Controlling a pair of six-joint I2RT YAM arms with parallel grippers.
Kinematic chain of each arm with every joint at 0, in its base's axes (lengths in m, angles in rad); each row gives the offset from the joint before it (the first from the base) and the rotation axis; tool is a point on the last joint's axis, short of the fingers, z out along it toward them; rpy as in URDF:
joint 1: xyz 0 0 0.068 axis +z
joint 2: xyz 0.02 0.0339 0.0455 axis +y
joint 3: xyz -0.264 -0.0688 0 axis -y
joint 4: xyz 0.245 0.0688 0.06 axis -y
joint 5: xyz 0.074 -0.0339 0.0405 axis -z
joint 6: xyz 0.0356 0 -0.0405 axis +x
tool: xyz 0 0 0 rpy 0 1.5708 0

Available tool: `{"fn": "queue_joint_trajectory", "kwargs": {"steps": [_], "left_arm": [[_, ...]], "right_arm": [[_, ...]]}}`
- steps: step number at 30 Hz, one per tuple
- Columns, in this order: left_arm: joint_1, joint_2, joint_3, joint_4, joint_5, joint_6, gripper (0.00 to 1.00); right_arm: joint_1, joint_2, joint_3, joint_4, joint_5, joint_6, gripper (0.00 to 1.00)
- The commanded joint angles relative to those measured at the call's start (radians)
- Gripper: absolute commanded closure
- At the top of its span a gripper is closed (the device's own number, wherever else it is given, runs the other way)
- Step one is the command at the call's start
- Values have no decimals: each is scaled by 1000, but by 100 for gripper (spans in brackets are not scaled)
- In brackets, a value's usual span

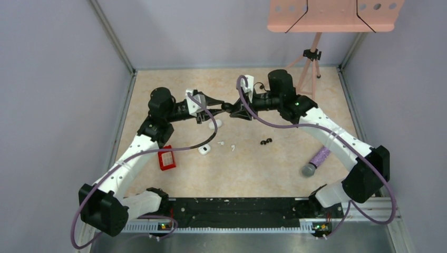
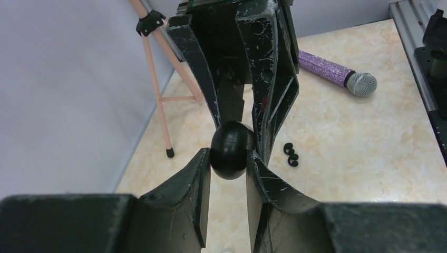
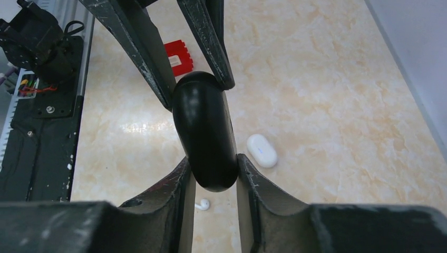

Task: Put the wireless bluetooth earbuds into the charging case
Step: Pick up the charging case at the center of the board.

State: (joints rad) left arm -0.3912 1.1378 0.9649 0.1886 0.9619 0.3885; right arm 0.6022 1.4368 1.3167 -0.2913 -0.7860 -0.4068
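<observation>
The wireless bluetooth earbuds lie loose on the marble-patterned table. A tiny glossy black pair sits right of centre, its two pieces touching. Two white earbuds with short stems lie apart from each other, nearer the left arm.

The black charging case, a smooth closed oval, hangs above the table. The left gripper clamps one end and the right gripper pinches the other.

Bare tabletop runs toward the near rail, and walls close in both sides.

A closed white case lies below the grippers, with a red block to the left. A purple microphone lies to the right, and a pink tripod stands at the far right corner.
</observation>
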Motion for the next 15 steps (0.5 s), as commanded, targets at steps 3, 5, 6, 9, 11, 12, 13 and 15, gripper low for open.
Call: {"fn": "queue_joint_trajectory", "kwargs": {"steps": [3,5,6,9,11,12,13,15], "left_arm": [[-3,-13,6,-9,1,-11,87],[-3,-10,20,-75,7,28,72],[-2,-8,27,-106,5,43,66],[-3,2,47,-171,-1,74,58],[-3,15,63,-216,0,85,57],[-3,23,74,-236,6,89,56],[-3,31,85,-255,13,93,56],[-3,45,101,-281,26,99,57]], "right_arm": [[7,2,67,18,-29,3,78],[8,3,79,-3,-24,-25,80],[8,1,86,-22,-20,-48,80],[13,2,105,-66,-2,-130,81],[22,3,119,-99,16,-180,81],[27,4,124,-111,26,-203,81],[31,6,128,-120,31,-216,81],[36,7,134,-126,35,-224,81]]}}
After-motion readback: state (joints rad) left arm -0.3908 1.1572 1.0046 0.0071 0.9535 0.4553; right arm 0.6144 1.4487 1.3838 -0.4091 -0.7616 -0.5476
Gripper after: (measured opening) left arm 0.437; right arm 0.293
